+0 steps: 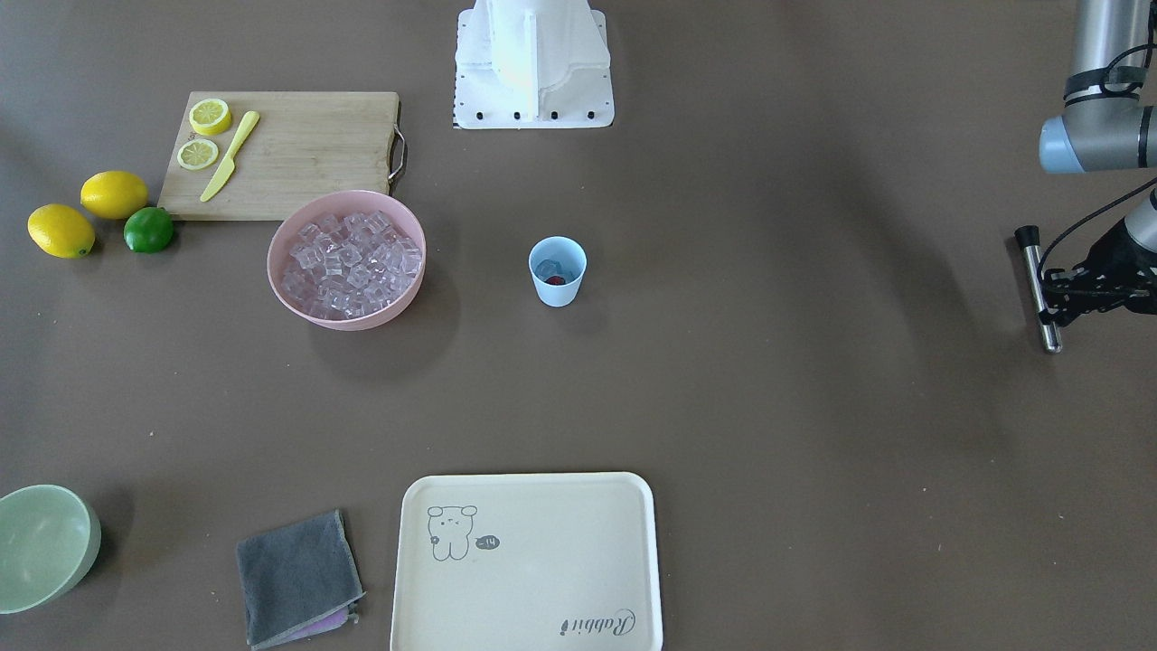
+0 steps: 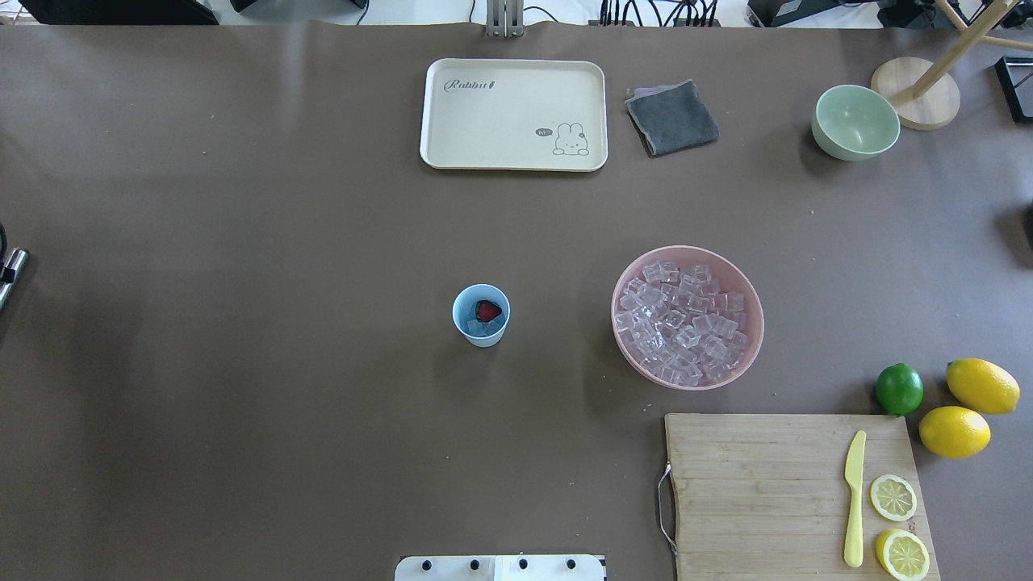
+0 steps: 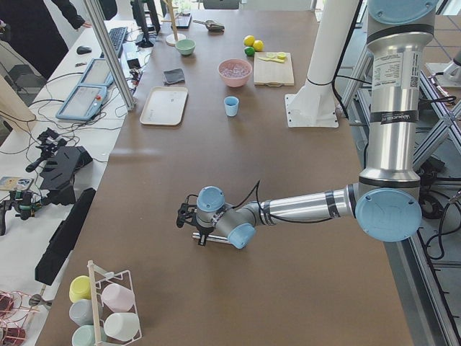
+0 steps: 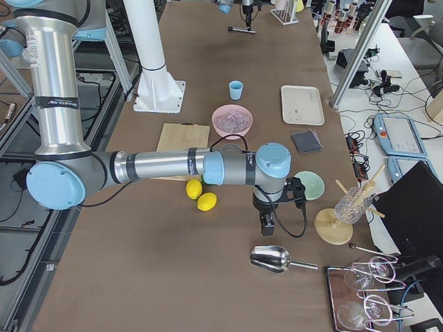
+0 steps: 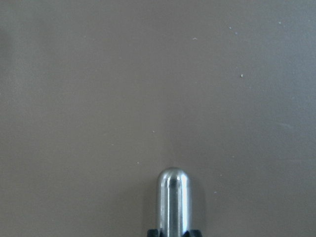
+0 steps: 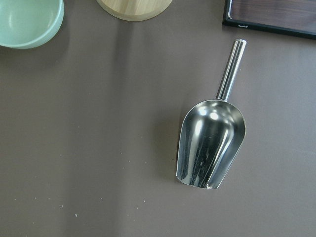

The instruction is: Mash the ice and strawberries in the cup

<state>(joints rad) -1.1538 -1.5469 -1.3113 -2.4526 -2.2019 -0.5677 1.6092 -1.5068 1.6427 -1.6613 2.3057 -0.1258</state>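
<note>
overhead exterior: light-blue cup (image 2: 482, 339) upright mid-table, well apart from both arms. one red strawberry (image 2: 487, 311) sits inside it on a few ice cubes (image 2: 474, 327). pink bowl (image 2: 757, 331) stands near the cup on the robot's right, heaped with more cubes.

left gripper (image 1: 1056, 297) is far out at the table's left end, clamped on a steel rod (image 1: 1032, 262) with a black cap. rod is roughly level and low by the table top; can't tell if it touches. left wrist cam shows only its rounded tip over bare table.

right gripper (image 4: 266, 223) shows only in the side view. its wrist cam looks down on a steel scoop (image 6: 211, 143) lying on the table near the pale green bowl (image 6: 29, 24). can't tell whether its fingers are apart or closed.
</note>
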